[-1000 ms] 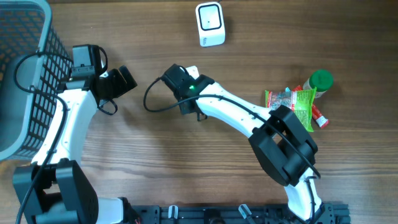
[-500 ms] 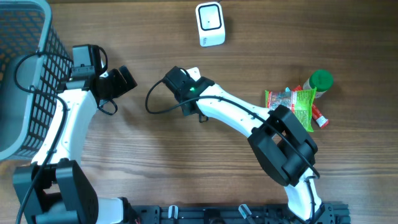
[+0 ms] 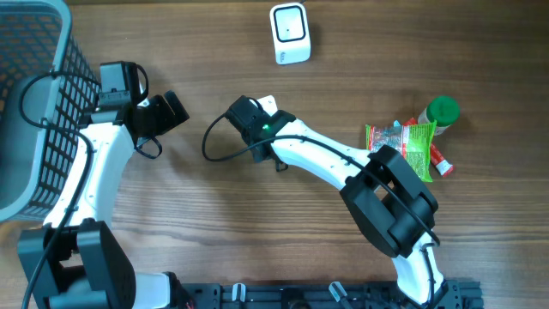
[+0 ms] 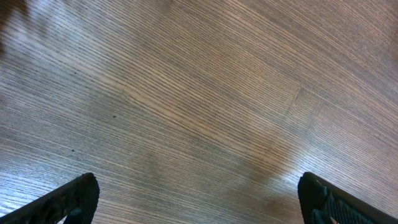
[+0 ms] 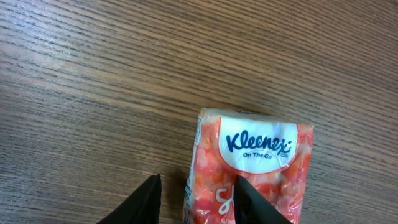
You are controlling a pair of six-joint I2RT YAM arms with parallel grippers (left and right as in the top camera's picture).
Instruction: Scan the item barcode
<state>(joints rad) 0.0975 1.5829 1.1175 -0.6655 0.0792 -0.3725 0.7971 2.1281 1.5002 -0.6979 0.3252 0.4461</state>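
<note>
We get soft, even, fairly bright light here, seemingly from above, with some glare on the table [image 3: 214, 223]. Past the left gripper [image 4: 199, 198] the wood grain blurs toward the far left corner, with faint shadow patches. Just ahead of the right gripper [image 5: 196, 202] the tissue pack [image 5: 258, 155] print is crisp, though the finger edges look soft.

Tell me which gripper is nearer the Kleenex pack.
Right. The right gripper hangs directly over the Kleenex pack, one finger overlapping its edge. The left gripper is off beside the basket, wide open over the table, no pack in its view.
</note>
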